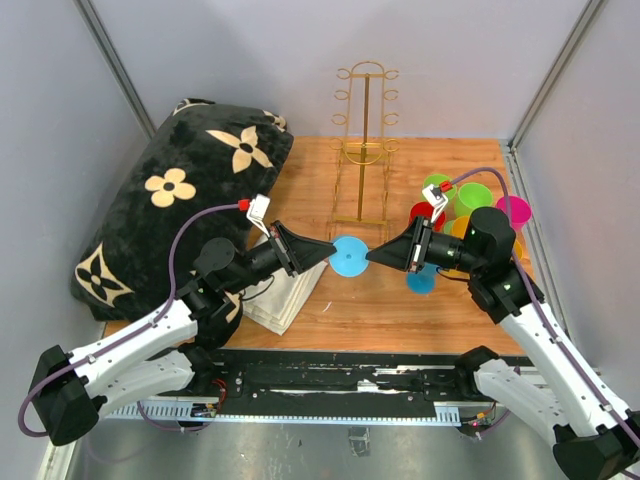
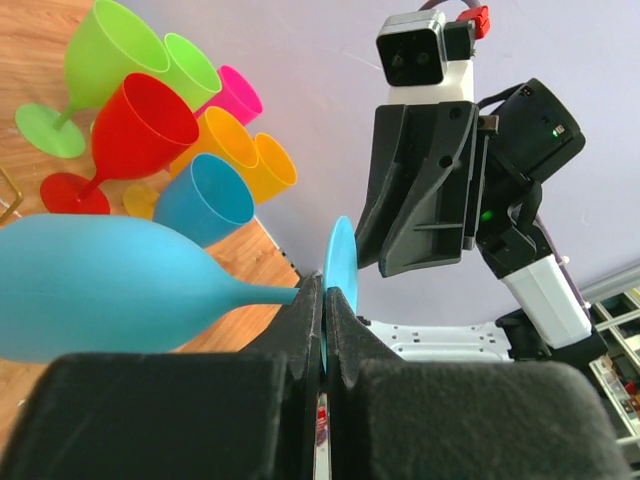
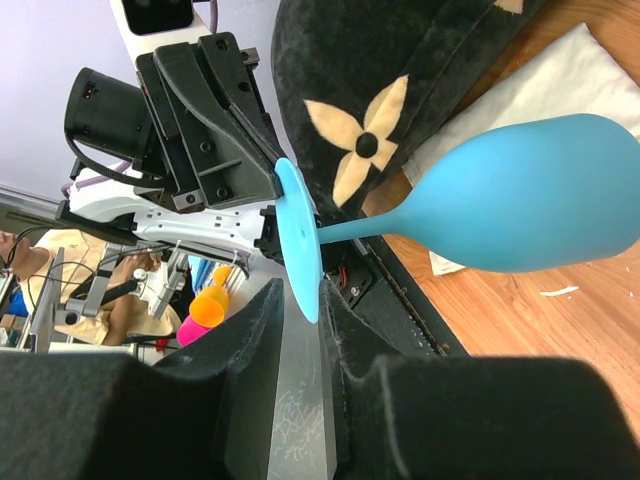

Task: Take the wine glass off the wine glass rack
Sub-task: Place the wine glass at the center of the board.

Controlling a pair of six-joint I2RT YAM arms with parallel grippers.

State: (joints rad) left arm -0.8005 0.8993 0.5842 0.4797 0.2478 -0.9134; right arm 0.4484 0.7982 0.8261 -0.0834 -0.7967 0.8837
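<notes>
Rim of the blue wine glass's foot sits pinched tight between my left fingers [image 2: 303, 335]. Glass lies level in the air, off the gold wine glass rack [image 1: 365, 130], in front of it over the desk [image 1: 380, 310]. Right fingers [image 3: 255, 345] stand narrowly parted either side of the foot's rim; I see no firm clamp. Coloured glasses [image 1: 470, 205] cluster to the right.

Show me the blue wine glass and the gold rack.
blue wine glass [image 3: 540, 195]: right wrist view, on the bowl.
gold rack [image 1: 366, 120]: top external view, on the central pole.
</notes>
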